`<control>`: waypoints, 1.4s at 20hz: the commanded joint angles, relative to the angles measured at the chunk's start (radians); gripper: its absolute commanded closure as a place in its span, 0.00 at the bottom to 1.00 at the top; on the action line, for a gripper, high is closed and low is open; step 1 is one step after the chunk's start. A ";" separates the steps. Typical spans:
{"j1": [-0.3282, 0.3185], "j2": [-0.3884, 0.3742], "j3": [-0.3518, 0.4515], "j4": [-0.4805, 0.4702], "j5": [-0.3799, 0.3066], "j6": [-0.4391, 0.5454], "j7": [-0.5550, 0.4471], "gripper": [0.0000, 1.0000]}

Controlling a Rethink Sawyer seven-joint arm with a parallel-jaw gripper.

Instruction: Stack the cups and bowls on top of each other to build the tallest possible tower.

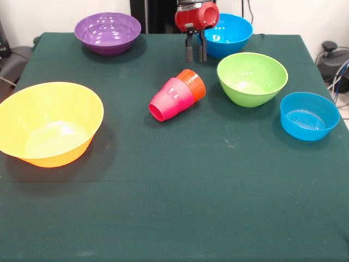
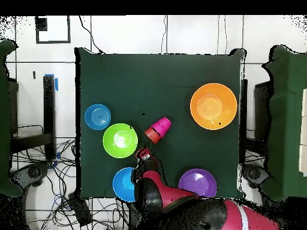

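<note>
A red-pink cup (image 1: pixel 170 100) lies on its side near the table's middle, its base facing the front left. An orange cup (image 1: pixel 192 83) is joined to its far end, also tipped over. In the overhead view the same pair shows as the pink cup (image 2: pixel 160 126) and the orange cup (image 2: pixel 152 135). My gripper (image 1: pixel 195 53) hangs just behind them, in front of the large blue bowl (image 1: pixel 229 34). It is open by a narrow gap, holds nothing and touches neither cup. From above, the gripper (image 2: pixel 143 157) sits just below the orange cup.
A purple bowl (image 1: pixel 107 33) stands at the back left and a big orange-yellow bowl (image 1: pixel 48 123) at the left edge. A lime green bowl (image 1: pixel 252 78) sits right of the cups, with a smaller blue bowl (image 1: pixel 309 115) near the right edge.
</note>
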 commanded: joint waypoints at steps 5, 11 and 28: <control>0.016 0.058 0.046 -0.070 0.055 -0.094 0.250 0.00; 0.001 0.018 0.069 -0.081 0.063 -0.068 0.239 0.00; 0.041 0.110 0.116 -0.203 0.121 -0.117 0.262 0.00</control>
